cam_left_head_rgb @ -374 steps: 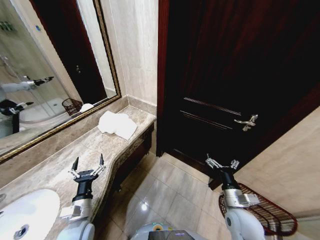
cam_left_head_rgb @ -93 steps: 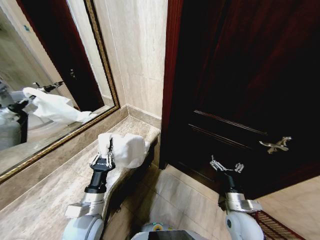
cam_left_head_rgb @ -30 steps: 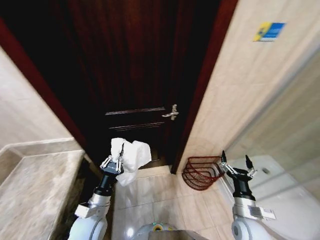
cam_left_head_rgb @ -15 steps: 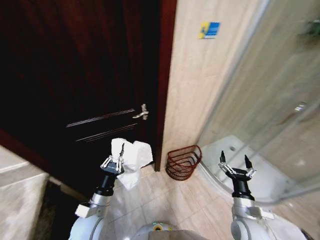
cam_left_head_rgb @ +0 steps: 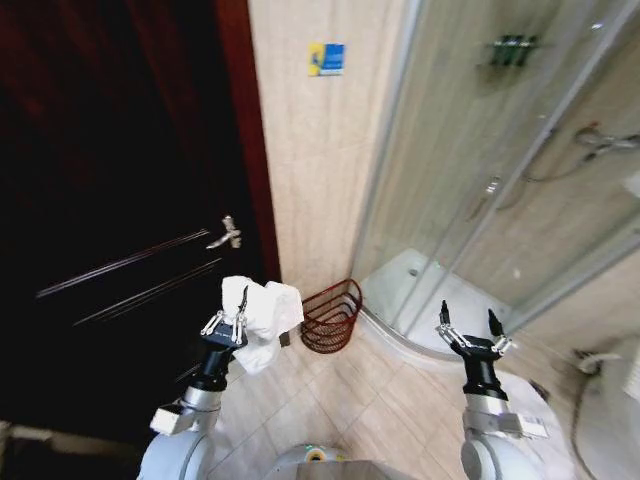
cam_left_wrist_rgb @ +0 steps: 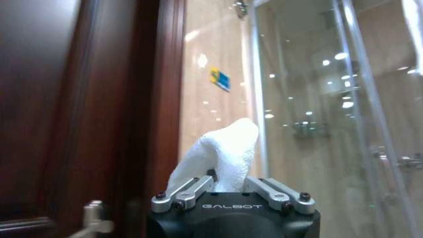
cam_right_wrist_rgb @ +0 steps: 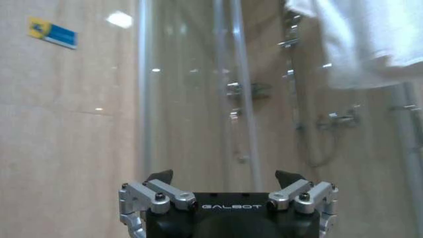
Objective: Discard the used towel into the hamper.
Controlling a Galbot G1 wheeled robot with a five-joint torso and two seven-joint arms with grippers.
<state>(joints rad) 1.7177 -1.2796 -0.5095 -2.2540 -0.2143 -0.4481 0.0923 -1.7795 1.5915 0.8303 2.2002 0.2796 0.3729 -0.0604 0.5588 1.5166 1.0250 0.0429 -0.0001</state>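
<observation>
Since half a second ago the head camera has swung on rightward: the door handle (cam_left_head_rgb: 225,236) sits farther left, the shower glass (cam_left_head_rgb: 470,180) takes more of the view. Both arms keep their pose.

Left gripper (cam_left_head_rgb: 226,318): raised in front of the robot, fingers clamped on the towel (cam_left_head_rgb: 258,317). White cloth bunches up above the fingertips and hangs to the gripper's right. In the left wrist view the towel (cam_left_wrist_rgb: 219,154) rises between the two finger bases; "GALBOT" is printed on the gripper body.

Right gripper (cam_left_head_rgb: 467,329): held up on the right, fingers spread wide, holding nothing. "GALBOT" reads on its body too.

Hamper (cam_left_head_rgb: 332,315): on the floor at the foot of the tiled wall, beside the shower glass, just right of the towel and a little beyond it. It lies between the two grippers, nearer the left one.

Blue-and-yellow sign (cam_left_head_rgb: 326,58) high on the wall, text unreadable.
</observation>
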